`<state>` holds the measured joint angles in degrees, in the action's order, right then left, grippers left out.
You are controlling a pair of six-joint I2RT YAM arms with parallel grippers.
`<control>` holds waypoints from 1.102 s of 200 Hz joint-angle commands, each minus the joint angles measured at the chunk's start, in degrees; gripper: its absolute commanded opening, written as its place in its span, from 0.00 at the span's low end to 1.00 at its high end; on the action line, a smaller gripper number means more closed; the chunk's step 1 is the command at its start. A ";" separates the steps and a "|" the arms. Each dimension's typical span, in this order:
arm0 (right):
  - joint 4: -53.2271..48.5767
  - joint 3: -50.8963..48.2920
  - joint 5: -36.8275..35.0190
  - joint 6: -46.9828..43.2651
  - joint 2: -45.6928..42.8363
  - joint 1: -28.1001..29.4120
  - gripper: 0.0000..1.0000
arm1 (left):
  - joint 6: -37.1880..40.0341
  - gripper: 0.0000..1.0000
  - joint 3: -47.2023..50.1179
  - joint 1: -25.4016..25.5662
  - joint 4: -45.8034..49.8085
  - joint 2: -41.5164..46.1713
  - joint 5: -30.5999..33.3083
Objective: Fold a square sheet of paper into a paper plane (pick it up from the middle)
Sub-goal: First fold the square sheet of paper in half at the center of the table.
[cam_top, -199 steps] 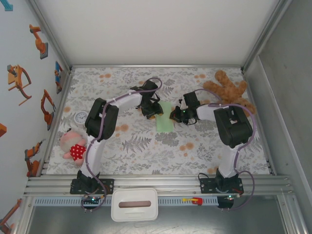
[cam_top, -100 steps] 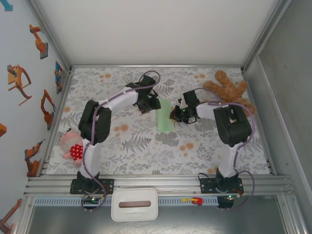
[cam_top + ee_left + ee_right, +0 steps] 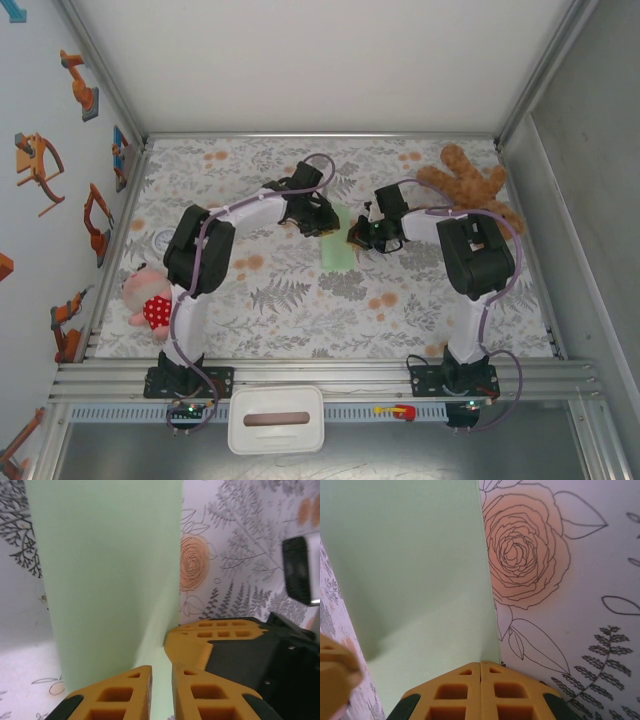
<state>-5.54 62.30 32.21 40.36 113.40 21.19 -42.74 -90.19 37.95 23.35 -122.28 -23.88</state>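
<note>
The mint-green paper [image 3: 337, 250], folded into a narrow strip, lay on the floral table [image 3: 300, 300] at the centre of the overhead frame, between the two grippers. The left gripper [image 3: 161, 680] sat at the strip's upper left, its fingers almost together, with green showing through the thin slit. Whether they pinched the paper could not be told. The right gripper [image 3: 480, 669], its fingers pressed fully together, sat at the strip's right edge. A brown teddy bear [image 3: 470, 185] lay at the upper right.
</note>
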 commanded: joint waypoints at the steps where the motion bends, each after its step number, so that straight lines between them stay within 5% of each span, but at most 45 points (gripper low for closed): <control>1: -9.63 -3.52 -11.88 -1.42 7.84 0.31 0.00 | 0.38 0.18 -1.01 0.19 -0.92 -1.72 -3.17; 142: -12.07 -3.16 -12.97 -2.51 9.16 0.32 0.00 | 1.84 0.15 -1.73 0.11 -1.36 -6.37 -7.23; 220: -15.88 -2.34 -15.57 -2.56 10.48 0.34 0.00 | 12.05 0.15 3.78 -4.03 2.50 -3.50 -8.10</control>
<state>-8.56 64.29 32.32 38.94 114.80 21.19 -36.51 -89.41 36.21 22.00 -127.76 -31.83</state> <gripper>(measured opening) 0.049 0.149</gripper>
